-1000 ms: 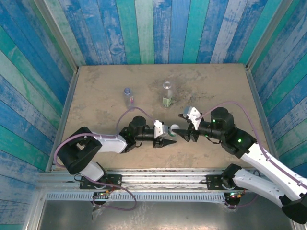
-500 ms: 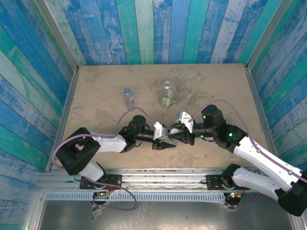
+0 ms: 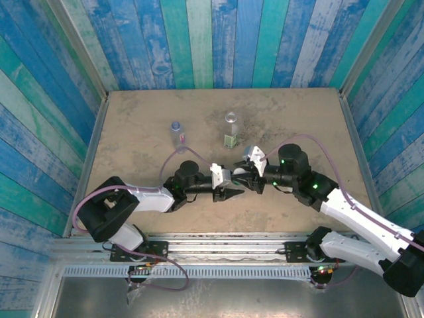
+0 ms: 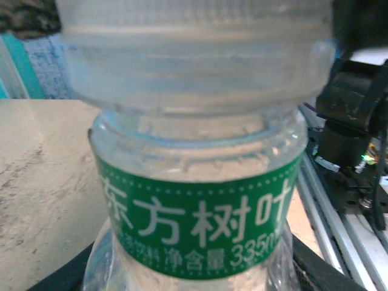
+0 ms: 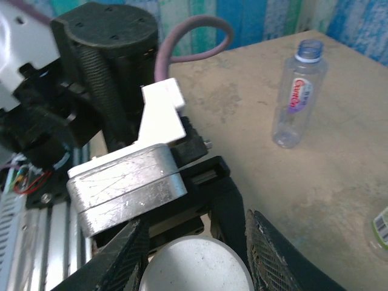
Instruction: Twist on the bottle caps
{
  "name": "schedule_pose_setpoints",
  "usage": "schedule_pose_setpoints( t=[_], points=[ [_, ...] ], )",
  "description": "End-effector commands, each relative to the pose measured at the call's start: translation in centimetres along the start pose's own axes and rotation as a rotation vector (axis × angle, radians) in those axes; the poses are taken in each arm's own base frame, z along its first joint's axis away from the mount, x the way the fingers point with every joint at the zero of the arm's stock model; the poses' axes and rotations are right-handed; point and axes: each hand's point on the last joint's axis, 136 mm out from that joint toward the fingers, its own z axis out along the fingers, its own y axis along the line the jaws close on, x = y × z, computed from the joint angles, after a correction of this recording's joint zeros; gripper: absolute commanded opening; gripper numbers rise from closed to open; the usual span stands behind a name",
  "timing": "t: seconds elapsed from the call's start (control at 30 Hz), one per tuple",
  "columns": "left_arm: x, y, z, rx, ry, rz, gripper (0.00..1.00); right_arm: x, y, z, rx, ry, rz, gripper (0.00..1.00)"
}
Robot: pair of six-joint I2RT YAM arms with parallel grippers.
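Right end effector (image 3: pixel 246 179) closes in, pinching the cap (image 5: pixel 197 273) on the bottle (image 4: pixel 200 182) held by the left end effector (image 3: pixel 228 189); twist squarely

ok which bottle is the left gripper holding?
The green-label bottle with white lettering, gripped by the left gripper, its cap in the right gripper. The purple-label bottle and the third bottle stand free farther back.

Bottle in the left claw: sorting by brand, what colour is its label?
The bottle wears a green label with white characters; best in the left wrist view.
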Motion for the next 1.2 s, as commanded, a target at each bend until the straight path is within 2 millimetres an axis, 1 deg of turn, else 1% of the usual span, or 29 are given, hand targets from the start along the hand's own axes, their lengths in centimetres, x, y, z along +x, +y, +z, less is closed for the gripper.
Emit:
schedule_pose_setpoints(
  t=[0.0,0.1,0.2,0.27,0.37,0.4,0.5,0.57,0.63,0.7,0.8,0.87,0.93,1.03,1.1,1.17],
  points=[
    [-3.2,3.2,0.0,-0.166,-0.085,0.048,0.47,1.3,-2.7,0.2,0.159,0.009,0.112,0.35],
    [-2.7,2.9,-0.1,-0.151,-0.064,0.054,0.47,1.3,-2.7,-0.1,0.17,0.007,0.095,0.33],
    [-2.1,2.7,-0.3,-0.151,-0.05,0.054,0.53,1.2,-2.8,-0.2,0.176,0.01,0.09,0.33],
    [-2.0,2.6,-0.2,-0.148,-0.042,0.05,0.7,1.0,-2.8,-0.1,0.172,0.006,0.09,0.33],
    [-2.2,3.1,0.1,-0.153,-0.009,0.033,0.91,1.1,-2.9,0.0,0.174,0.015,0.088,0.33],
    [-2.4,2.9,0.1,-0.144,-0.005,0.037,0.98,1.4,-3.4,-0.1,0.199,0.021,0.09,0.33],
    [-2.9,2.6,-0.8,-0.163,-0.023,0.046,0.94,1.8,-5.1,-0.9,0.288,0.024,0.094,0.33],
    [-2.8,3.0,-1.9,-0.226,-0.032,0.035,0.94,1.8,-6.6,-1.6,0.34,0.013,0.103,0.32],
    [-2.8,3.5,-3.3,-0.306,-0.052,0.023,0.94,1.6,-8.5,-2.2,0.397,-0.002,0.103,0.34],
    [-2.4,3.7,-4.5,-0.357,-0.064,0.008,0.94,1.5,-11.4,-3.1,0.48,-0.022,0.114,0.34],
    [-2.2,3.6,-5.5,-0.393,-0.089,-0.017,0.94,1.0,-15.5,-3.5,0.546,-0.042,0.137,0.34],
    [-1.8,3.5,-5.8,-0.405,-0.093,-0.033,0.94,0.5,-17.9,-3.1,0.573,-0.036,0.137,0.34],
    [-1.5,3.7,-6.2,-0.429,-0.095,-0.043,0.94,0.4,-20.9,-2.6,0.613,-0.03,0.141,0.34],
    [-1.4,4.6,-7.3,-0.51,-0.123,-0.07,0.94,0.6,-24.8,-1.5,0.636,-0.021,0.177,0.33],
    [-1.1,5.2,-7.7,-0.55,-0.122,-0.095,0.94,0.7,-27.1,-0.8,0.647,-0.02,0.194,0.33],
    [-1.5,5.7,-8.1,-0.583,-0.125,-0.114,0.94,0.8,-29.2,-0.1,0.653,-0.015,0.206,0.33]
  ],
)
